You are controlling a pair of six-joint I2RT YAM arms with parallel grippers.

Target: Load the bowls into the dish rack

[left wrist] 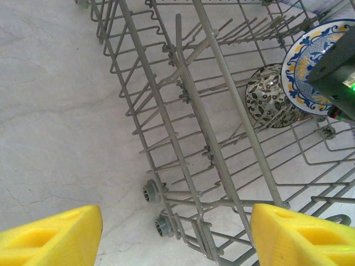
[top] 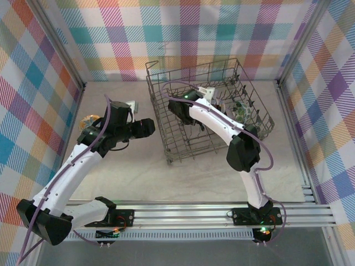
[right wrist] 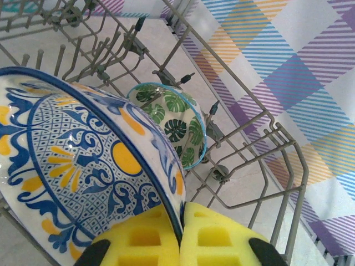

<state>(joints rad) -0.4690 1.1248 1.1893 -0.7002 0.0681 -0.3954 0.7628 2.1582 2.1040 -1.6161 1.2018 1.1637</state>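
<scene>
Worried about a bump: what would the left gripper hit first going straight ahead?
Likely the dish rack's wire side wall, right in front of the open left gripper, though depth is unclear.

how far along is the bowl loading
Done: the leaf bowl and the dark floral bowl sit in the rack. In hand: the right gripper holds the blue-yellow bowl by its rim, inside the rack. Left: at least one bowl waits on the table; the left gripper is open and empty.

blue-yellow bowl [right wrist: 83, 166] tilted in grey wire rack [top: 180, 145]; leaf bowl [right wrist: 175, 130] on edge nr it.
</scene>
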